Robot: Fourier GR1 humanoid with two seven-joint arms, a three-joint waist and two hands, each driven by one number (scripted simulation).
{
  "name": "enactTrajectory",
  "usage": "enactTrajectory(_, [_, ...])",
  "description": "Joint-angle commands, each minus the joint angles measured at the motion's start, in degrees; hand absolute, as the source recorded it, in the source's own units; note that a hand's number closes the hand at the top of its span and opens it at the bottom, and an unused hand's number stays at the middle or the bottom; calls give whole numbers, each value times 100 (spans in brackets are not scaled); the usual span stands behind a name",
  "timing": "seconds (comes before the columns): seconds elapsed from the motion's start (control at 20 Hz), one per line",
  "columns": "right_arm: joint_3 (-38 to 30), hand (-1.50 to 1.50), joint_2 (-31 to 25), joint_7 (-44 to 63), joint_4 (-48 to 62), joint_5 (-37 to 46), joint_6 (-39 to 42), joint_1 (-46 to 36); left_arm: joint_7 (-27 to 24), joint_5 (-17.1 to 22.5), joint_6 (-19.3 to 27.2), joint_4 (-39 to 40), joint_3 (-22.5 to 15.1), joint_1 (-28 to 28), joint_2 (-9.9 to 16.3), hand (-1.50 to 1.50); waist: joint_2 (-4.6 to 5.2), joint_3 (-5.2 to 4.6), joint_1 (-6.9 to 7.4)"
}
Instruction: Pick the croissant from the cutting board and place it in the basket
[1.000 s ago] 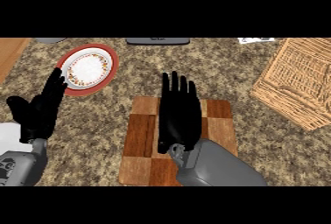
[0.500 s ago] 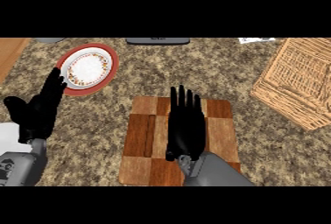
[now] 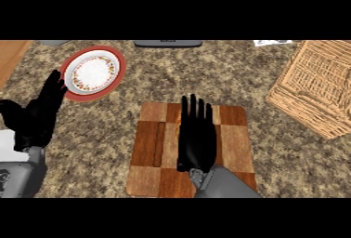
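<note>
One cutting board (image 3: 154,148), one basket (image 3: 316,86), one plate (image 3: 94,72) and my two hands make up the scene on the speckled counter (image 3: 205,74). My right hand (image 3: 196,137) lies over the middle of the cutting board, palm down, fingers straight and held together, pointing away from me toward the board's far edge; it is open and holds nothing that I can see. Its grey forearm (image 3: 226,183) enters from the lower edge, angled slightly to the right. The croissant is not visible: I cannot tell whether it lies under my right hand. The wicker basket sits well to the right of and beyond that hand, tilted relative to the board. My left hand (image 3: 37,116) rests near the left edge, well apart from the board, fingers straight and up, open, with its fingertips just short of the red-rimmed plate, which lies beyond it. Two dark objects (image 3: 168,43) show partly at the counter's far edge.
</note>
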Motion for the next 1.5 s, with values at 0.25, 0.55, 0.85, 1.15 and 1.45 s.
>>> enactTrajectory(0.25, [57, -150, 46, 249, -26, 79, -274, 213, 138, -296, -63, 94, 83, -224, -305, 0, 1, 0, -38])
enactTrajectory(0.55, [-26, -150, 46, 159, 930, -94, -852, -197, -15, -347, -184, -242, 190, 179, -389, 0, 2, 1, 18])
enactTrajectory(0.85, [110, -150, 45, 234, 1406, -21, -990, -102, 182, -591, -141, -303, 120, 111, -491, 0, 2, 2, 18])
enactTrajectory(1.15, [121, -150, 47, 76, 1822, -141, -1337, -206, -156, -672, -319, 118, 309, 101, -586, 0, 9, 1, 18])
enactTrajectory(1.45, [135, -150, 47, -48, 1868, -13, -1336, -22, 266, -787, -168, -245, 301, -42, -794, 0, 4, 1, 1])
